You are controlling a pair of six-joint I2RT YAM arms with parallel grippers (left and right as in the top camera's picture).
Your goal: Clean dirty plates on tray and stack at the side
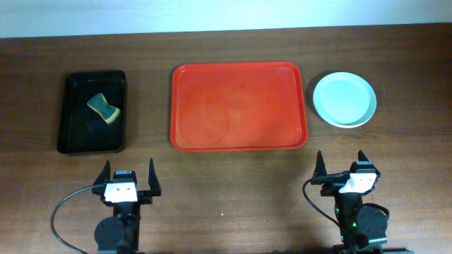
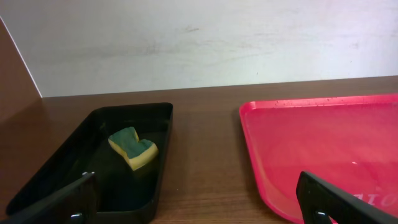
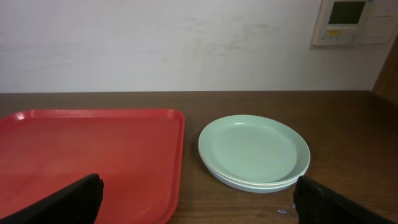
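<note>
The plates (image 1: pixel 345 99) sit stacked on the counter (image 1: pixel 233 190) right of the bare tray (image 1: pixel 240 106), straight ahead of the nearer right hand (image 1: pixel 340 161); it and the left hand (image 1: pixel 129 168) gape open, empty.

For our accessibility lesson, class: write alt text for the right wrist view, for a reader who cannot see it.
A stack of plates, pale mint-green on top, sits on a dark wooden table, close beside but apart from a red-orange tray whose visible part is bare. The right gripper, open and holding nothing, shows as two black fingers at the bottom corners.
</note>
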